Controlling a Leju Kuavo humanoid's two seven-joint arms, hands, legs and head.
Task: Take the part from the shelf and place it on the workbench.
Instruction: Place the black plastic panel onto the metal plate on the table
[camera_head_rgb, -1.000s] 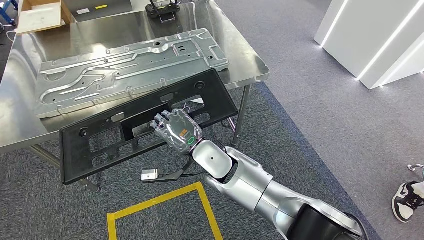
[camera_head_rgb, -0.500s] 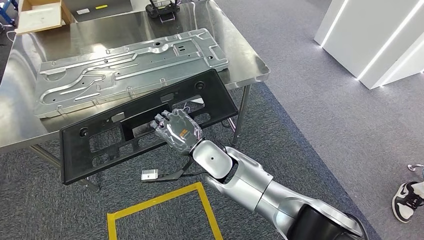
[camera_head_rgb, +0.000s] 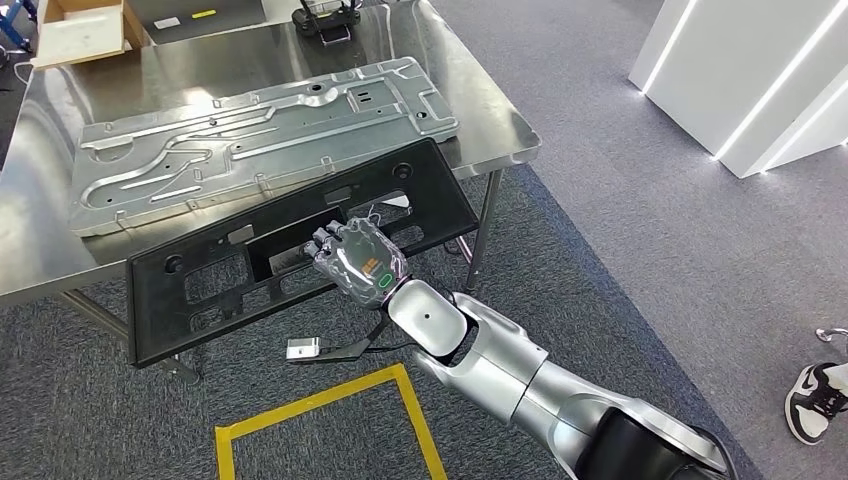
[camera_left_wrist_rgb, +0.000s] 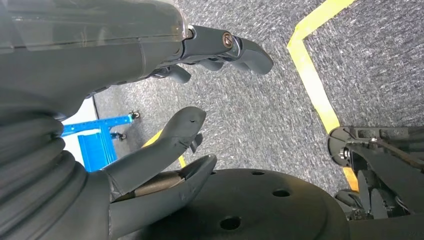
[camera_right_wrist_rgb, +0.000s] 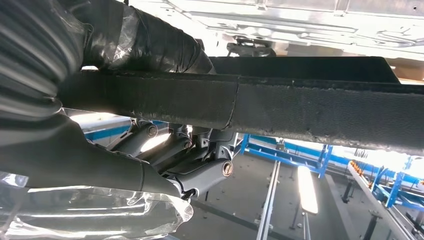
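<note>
Right hand (camera_head_rgb: 358, 257) gripping near edge of long black part (camera_head_rgb: 250, 260), far side overlapping workbench (camera_head_rgb: 480, 110) beside silver panel (camera_head_rgb: 260, 130); left hand (camera_left_wrist_rgb: 165, 100) open, empty.

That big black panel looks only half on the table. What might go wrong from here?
The black panel hangs well past the steel workbench edge, held only by the right hand near its middle; if the grip slips it could tip to the floor. Sliding it further may also push against the silver metal plate lying beside it.
</note>
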